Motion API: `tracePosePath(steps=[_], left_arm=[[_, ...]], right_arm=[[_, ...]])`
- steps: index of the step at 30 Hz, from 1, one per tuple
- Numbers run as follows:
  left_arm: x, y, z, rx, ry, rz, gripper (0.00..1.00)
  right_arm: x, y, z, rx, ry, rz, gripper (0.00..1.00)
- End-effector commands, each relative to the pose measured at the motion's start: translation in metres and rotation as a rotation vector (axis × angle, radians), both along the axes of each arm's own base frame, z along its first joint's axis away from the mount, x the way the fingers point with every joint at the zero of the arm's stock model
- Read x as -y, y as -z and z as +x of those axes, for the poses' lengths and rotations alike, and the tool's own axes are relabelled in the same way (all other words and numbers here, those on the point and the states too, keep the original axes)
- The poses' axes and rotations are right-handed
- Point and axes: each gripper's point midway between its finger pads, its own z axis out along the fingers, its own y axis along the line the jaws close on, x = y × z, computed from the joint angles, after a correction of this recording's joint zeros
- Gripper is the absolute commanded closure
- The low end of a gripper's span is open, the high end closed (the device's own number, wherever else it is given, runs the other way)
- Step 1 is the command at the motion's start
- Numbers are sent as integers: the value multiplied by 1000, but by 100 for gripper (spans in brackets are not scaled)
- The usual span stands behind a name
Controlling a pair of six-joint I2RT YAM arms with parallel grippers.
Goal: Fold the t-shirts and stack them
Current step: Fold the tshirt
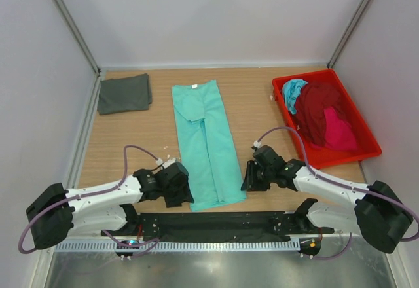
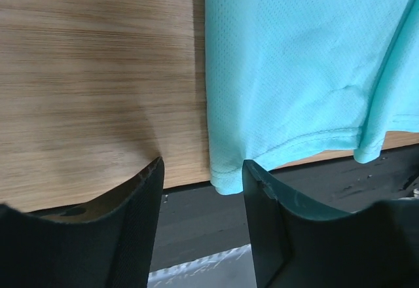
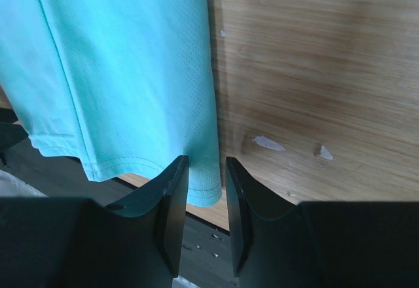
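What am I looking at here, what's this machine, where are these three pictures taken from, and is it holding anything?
Two robot arms are bolted to a wooden table. One camera looks down from above; the other two ride on the wrists, so each shows its own dark fingers. A mint green t-shirt, folded into a long strip, lies in the middle, its hem hanging over the near edge. A folded dark grey t-shirt sits far left. A red tray on the right holds more shirts. The left claw and right claw are open at the hem corners, holding nothing.
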Motion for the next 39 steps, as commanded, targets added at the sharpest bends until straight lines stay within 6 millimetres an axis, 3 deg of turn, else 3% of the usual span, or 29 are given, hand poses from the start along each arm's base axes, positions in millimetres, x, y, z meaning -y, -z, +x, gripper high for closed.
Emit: tracePosePath(steps=[1, 7, 11, 13, 16, 18, 21, 22, 24, 28, 32, 39], left_arm=[[9, 3, -2, -17, -17, -53, 47], [5, 9, -4, -30, -18, -29, 66], [-6, 10, -3, -26, -25, 35, 96], [-21, 8, -1, -11, -30, 120, 100], [-35, -1, 5, 26, -31, 197, 100], [-33, -11, 9, 48, -21, 187, 99], [-26, -20, 9, 57, -18, 145, 79], [-24, -22, 8, 52, -15, 128, 65], [-20, -26, 7, 55, -24, 88, 56], [-1, -27, 3, 37, -48, -53, 47], [2, -13, -3, 1, -78, -102, 46], [-6, 5, -9, -34, -82, -42, 48]], right_arm=[[-4, -4, 3, 32, 32, 32, 65], [-3, 1, -7, 16, 39, 55, 65], [-5, 0, -10, 13, 53, 80, 65], [-7, 0, -13, 7, 70, 104, 69], [-10, 1, -17, 3, 89, 133, 83], [-12, 1, -20, 1, 104, 144, 95], [-14, -4, -21, 29, 116, 157, 99], [-15, -8, -19, 39, 126, 169, 99], [-15, -9, -20, 43, 132, 170, 99], [-16, -14, -19, 48, 141, 186, 81], [-18, -17, -15, 61, 146, 181, 66], [-17, 0, -17, 42, 109, 121, 60]])
